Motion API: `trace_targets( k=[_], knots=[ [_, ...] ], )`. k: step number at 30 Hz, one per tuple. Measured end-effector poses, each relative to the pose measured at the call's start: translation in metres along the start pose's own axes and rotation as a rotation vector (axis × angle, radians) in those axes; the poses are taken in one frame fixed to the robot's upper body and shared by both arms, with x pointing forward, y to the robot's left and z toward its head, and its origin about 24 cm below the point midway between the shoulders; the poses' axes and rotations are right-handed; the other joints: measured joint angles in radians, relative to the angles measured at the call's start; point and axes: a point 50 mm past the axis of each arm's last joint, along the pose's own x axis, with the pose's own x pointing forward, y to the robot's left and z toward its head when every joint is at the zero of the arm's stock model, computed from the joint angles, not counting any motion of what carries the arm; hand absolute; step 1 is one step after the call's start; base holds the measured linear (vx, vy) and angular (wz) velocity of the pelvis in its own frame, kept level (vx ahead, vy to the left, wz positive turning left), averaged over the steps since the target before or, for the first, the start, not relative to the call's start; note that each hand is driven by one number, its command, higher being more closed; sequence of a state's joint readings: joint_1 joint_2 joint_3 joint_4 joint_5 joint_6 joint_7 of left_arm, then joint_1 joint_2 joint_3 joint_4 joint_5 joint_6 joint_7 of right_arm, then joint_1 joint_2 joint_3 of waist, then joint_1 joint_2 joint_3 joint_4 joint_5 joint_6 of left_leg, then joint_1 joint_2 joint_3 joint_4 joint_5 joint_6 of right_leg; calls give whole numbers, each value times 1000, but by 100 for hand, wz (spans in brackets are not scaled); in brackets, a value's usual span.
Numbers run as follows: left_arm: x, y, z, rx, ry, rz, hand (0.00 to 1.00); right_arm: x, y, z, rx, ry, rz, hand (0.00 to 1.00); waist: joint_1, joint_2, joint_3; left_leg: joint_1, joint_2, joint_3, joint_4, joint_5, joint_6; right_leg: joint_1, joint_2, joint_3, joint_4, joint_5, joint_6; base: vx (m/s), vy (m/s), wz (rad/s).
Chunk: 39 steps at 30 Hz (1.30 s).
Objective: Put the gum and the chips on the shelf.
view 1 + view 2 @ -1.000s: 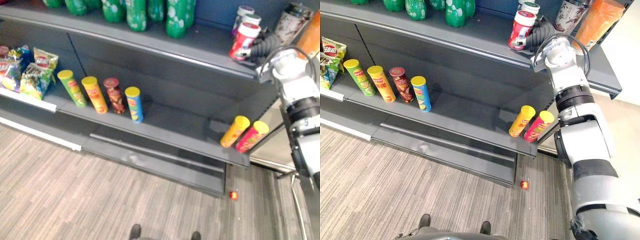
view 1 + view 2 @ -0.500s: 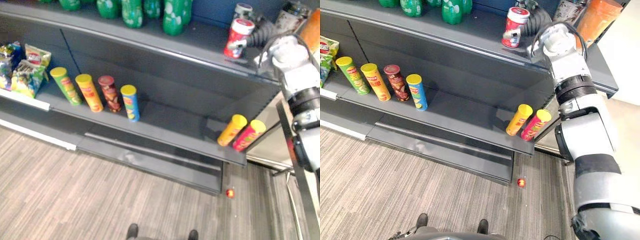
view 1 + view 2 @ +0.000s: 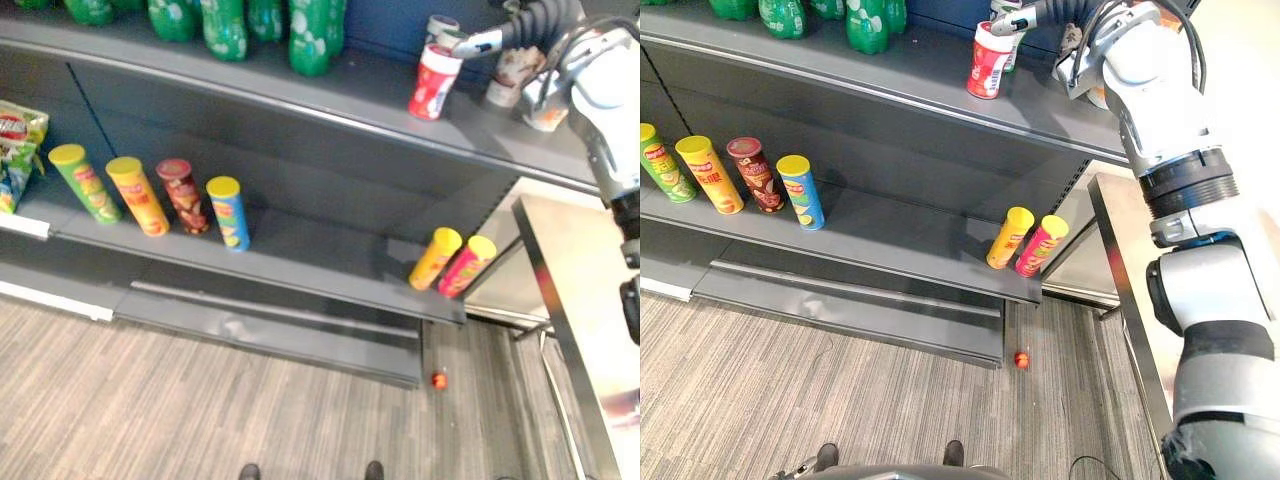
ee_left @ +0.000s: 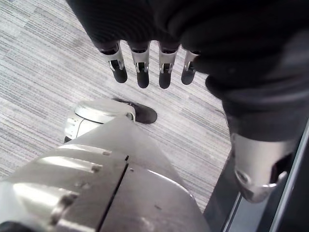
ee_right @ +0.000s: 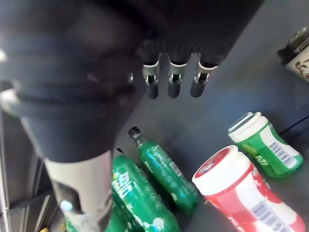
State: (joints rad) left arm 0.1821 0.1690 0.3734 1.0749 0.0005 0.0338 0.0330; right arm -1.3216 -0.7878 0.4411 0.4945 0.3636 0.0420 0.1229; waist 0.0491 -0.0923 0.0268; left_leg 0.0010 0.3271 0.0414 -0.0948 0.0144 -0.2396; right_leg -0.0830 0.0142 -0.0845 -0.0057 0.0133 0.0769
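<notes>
Gum step, reading of state: the red gum tub (image 3: 434,82) stands on its base on the upper shelf (image 3: 365,85), near the front edge, with a green gum tub (image 5: 264,142) just behind it and the green bottles (image 5: 166,176) further along the same board. The right robot hand (image 5: 174,77) is up at that shelf, beside and above the red tub's lid. In its wrist view the fingers hang straight with nothing between them, so it is open and empty. From the head views I cannot tell whether a fingertip brushes the lid. The left robot hand (image 4: 142,63) hangs low over the floor (image 4: 43,72), fingers relaxed, holding nothing. Chips: a row of chip cans (image 3: 182,195) stands on the lower shelf (image 3: 320,245), chip bags (image 3: 12,150) sit at its far left, and a yellow can (image 3: 434,257) and a pink can (image 3: 466,265) stand side by side, not quite touching, at its right end. Which of these is the task's own chips I cannot tell; none is in a hand. A small red thing (image 3: 438,380) lies on the floor below the shelf's right end; too small to identify. Judgement: gum placement looks complete, so the hand should draw back clear of the tub without tipping it toward the edge. Next comes the chips, if any remain unshelved: find the can, then grasp round its body and set it upright in the open stretch of the lower shelf.
</notes>
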Motion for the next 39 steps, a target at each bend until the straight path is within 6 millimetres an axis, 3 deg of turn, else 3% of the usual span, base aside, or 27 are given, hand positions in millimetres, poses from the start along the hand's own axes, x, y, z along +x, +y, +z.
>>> trace_targets(
  k=[3,7,9,13,16,20,24,27,29,33,35,37,38,39],
  knots=[
    [0,2,-1,-16,3,9,0,-13,14,15,-7,-116,41,0,-18,0,-16,-1,0,2,0,-1,-1,-2,0,2,-1,0,0,12,6,-1],
    [0,3,1,-29,1,14,0,-56,27,24,84,-286,33,0,-32,0,-51,-1,-2,4,0,-2,-2,-2,-2,4,-4,0,0,18,8,-1],
    [0,4,-3,-43,11,17,0,-94,27,20,107,-336,3,0,-51,-1,-63,1,-4,5,0,-2,-2,0,-3,7,-3,-1,0,0,0,0],
    [-2,0,-17,-41,64,2,0,-137,27,1,127,-286,-7,0,-85,12,-86,16,-5,31,-2,-5,-2,-4,-2,26,-1,-1,1,-22,9,-17],
    [-3,-9,-22,-29,79,-24,0,-171,45,-18,207,-182,54,0,-105,31,-113,24,-5,47,-6,-8,-4,-14,-1,42,6,-6,7,-21,5,-19],
    [-4,-18,-22,18,74,-60,0,-217,92,-44,465,-23,121,0,-116,41,-123,45,-5,63,-6,-10,-6,-14,2,59,11,-7,5,-32,10,-12],
    [-4,-18,-23,40,78,-66,0,-272,183,-66,934,273,170,0,-128,43,-130,57,-7,75,-4,-20,-13,-15,1,70,27,-12,-3,-1,16,-7],
    [-4,-17,-22,61,76,-64,0,-313,242,-68,1287,526,172,0,-126,36,-131,67,-9,82,7,-25,-11,-14,-1,79,53,-14,-1,27,21,-7],
    [-3,-12,-21,70,75,-53,0,-324,258,-60,1373,584,216,0,-127,23,-125,59,-9,85,73,-60,-8,-14,-2,91,81,-23,-4,-10,23,-15],
    [-3,-10,-20,119,71,-51,0,-334,242,-57,1340,590,157,0,-133,3,-106,41,-1,118,249,-161,-12,-19,4,142,128,-44,-17,-52,33,-37],
    [-3,-9,-24,149,85,-55,0,-340,227,-63,1281,603,98,0,-150,8,-79,41,2,152,326,-207,-7,-21,-1,147,123,-38,-24,-83,80,-91],
    [-6,-9,-34,181,106,-64,0,-342,215,-69,1232,607,54,0,-160,20,-42,68,4,214,378,-251,4,-18,-24,95,92,-8,-74,-105,135,-146],
    [-6,-9,-34,185,105,-66,0,-343,208,-73,1189,612,32,0,-164,17,-6,95,-2,267,384,-265,10,-12,-58,13,64,5,-145,-140,171,-157],
    [-5,-7,-32,199,101,-63,0,-345,205,-74,1158,617,25,0,-174,24,24,110,-6,312,369,-259,43,-1,-82,-73,25,-38,-221,-157,162,-148]
  ],
)
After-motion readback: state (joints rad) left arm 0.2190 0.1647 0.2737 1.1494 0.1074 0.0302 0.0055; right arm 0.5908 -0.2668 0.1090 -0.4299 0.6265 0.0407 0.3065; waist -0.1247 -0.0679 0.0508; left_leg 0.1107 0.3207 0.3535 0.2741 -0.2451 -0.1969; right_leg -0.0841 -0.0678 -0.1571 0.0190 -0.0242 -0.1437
